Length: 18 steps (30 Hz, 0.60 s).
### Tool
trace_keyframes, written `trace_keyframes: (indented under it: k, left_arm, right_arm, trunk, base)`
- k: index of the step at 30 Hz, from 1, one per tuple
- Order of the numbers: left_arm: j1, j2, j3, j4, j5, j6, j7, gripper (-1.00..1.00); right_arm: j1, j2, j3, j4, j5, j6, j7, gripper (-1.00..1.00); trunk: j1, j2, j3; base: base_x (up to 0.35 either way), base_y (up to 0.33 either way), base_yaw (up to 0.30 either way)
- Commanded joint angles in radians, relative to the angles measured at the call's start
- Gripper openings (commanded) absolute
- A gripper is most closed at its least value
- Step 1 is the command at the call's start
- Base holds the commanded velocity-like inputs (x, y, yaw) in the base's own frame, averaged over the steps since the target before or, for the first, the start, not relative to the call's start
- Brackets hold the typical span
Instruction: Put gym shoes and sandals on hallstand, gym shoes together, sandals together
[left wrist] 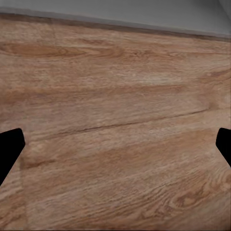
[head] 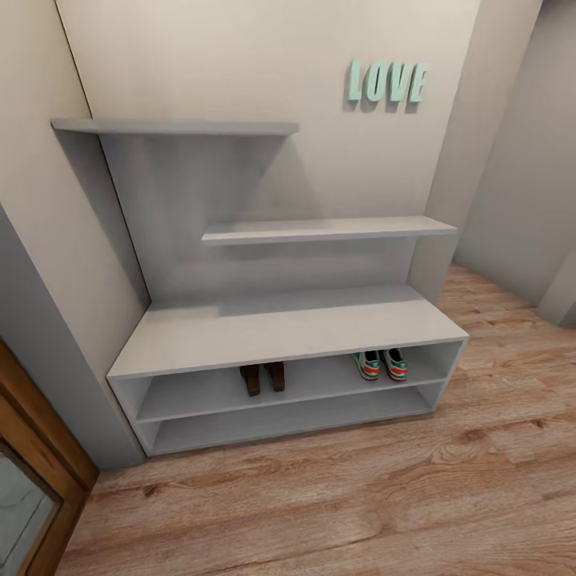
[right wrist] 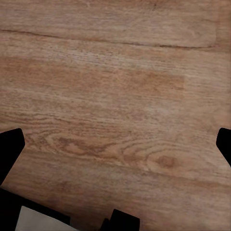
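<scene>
- Both gym shoes are sitting paired at the hallstand's upper bay, four o'clock; sandals paired at six o'clock.
- Left hand and right hand are hanging spread apart, empty, over corridor floor.

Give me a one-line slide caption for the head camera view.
Brown sandals and gym shoes paired on the grey hallstand's upper shelf bay, wood-plank floor in front, teal LOVE letters above.

sandals and gym shoes occupy upper bay; lower bay open.
</scene>
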<state>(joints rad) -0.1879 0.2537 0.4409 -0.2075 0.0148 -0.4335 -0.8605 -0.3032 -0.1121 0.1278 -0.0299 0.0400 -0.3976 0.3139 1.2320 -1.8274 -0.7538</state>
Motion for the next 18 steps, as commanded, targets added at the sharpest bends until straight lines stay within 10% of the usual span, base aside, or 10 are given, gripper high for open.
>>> trace_keyframes:
  k: [1, 18]
  left_arm:
    - [-0.001, 0.0, 0.002, 0.012, 0.001, -0.003, 0.016, 1.0]
    - [0.0, -0.009, -0.002, 0.165, 0.001, 0.0, 0.299, 1.0]
  right_arm:
    - [-0.001, 0.0, 0.004, 0.001, 0.004, -0.004, -0.001, 1.0]
    - [0.001, 0.007, 0.004, 0.001, 0.004, -0.004, -0.001, 1.0]
  trunk:
    - [0.0, 0.0, -0.001]
    - [0.0, 0.0, -0.001]
  base:
    - [0.0, 0.0, 0.0]
    - [0.0, 0.0, 0.0]
